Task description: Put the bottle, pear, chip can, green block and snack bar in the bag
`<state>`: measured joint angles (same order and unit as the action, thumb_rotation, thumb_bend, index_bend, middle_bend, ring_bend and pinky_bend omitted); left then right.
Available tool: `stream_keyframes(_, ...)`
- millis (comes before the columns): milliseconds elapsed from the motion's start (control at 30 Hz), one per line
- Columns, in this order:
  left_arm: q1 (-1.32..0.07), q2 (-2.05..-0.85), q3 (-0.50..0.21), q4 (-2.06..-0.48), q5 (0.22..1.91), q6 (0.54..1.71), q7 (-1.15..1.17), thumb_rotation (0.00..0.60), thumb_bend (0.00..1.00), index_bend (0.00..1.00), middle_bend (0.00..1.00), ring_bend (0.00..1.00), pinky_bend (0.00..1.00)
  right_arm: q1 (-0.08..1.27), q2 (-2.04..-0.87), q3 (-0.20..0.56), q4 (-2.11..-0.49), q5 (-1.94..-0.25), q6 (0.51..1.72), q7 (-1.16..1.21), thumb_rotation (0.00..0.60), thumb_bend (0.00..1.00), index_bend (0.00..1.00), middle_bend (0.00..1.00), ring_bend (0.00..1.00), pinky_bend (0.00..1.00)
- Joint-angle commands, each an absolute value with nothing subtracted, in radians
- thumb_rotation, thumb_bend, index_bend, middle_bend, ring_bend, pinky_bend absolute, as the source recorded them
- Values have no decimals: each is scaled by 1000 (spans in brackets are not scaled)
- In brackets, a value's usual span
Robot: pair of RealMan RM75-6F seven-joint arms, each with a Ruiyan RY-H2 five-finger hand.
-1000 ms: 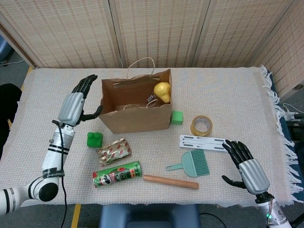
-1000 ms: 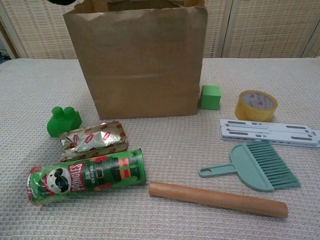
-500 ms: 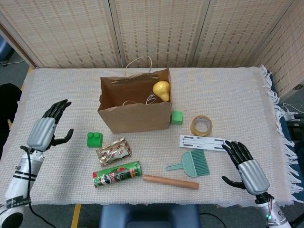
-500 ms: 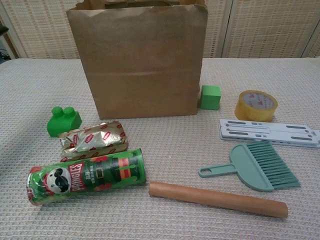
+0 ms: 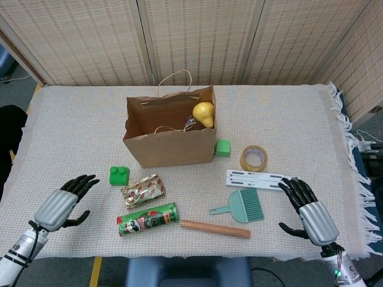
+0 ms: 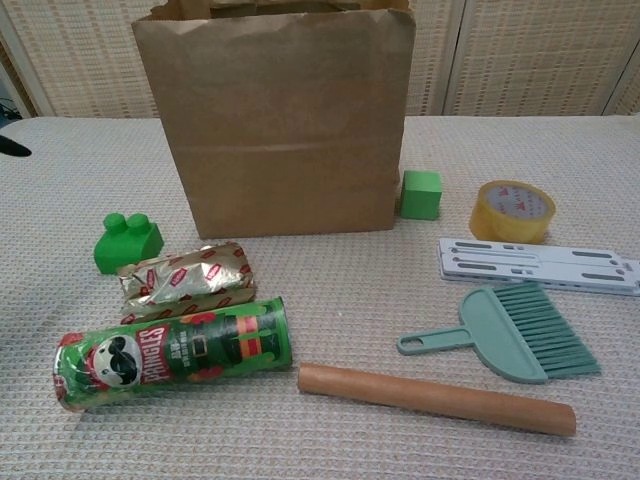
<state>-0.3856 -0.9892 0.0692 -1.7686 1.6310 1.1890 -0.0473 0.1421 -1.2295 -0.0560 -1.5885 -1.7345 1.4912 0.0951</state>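
The brown paper bag stands open mid-table, with the yellow pear inside at its right corner; something small and dark lies beside the pear. The green studded block, the foil snack bar and the green chip can lie in front of the bag. No bottle shows on the table. My left hand hovers open near the front left edge, left of the can. My right hand is open at the front right, holding nothing.
A small green cube sits by the bag's right side. A tape roll, a white slotted strip, a teal hand brush and a wooden rod lie to the right. The fringed tablecloth edge runs along the right.
My left hand has drawn back from the bag's left rim, down and leftward to the front left edge. The right hand has stayed put.
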Motion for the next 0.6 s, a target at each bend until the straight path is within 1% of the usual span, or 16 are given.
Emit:
stream_keyframes(33, -347, -1030, 177, -1695, 1814, 1228, -48, 600, 377, 11, 0, 0, 116, 142, -1230, -55, -1588, -1734, 1491, 93, 600, 66, 0, 0, 0, 0)
stream_keyframes(100, -335, -1043, 194, -1719, 1820, 1221, -29, 600, 366, 0, 0, 0, 89, 142, -1231, -55, -1588, -1734, 1491, 91, 600, 66, 0, 0, 0, 0)
stream_keyframes(233, -325, -1068, 198, -1761, 1795, 1195, 15, 600, 351, 0, 0, 0, 62, 142, -1231, -54, -1588, -1733, 1491, 92, 600, 67, 0, 0, 0, 0)
stream_keyframes(333, -325, -1091, 187, -1787, 1747, 1162, 36, 600, 347, 0, 0, 0, 60, 142, -1231, -54, -1587, -1735, 1494, 94, 600, 66, 0, 0, 0, 0)
stream_keyframes(600, -349, -1178, 120, -1798, 1628, 1095, 111, 600, 347, 0, 0, 0, 59, 142, -1232, -56, -1584, -1737, 1494, 95, 600, 66, 0, 0, 0, 0)
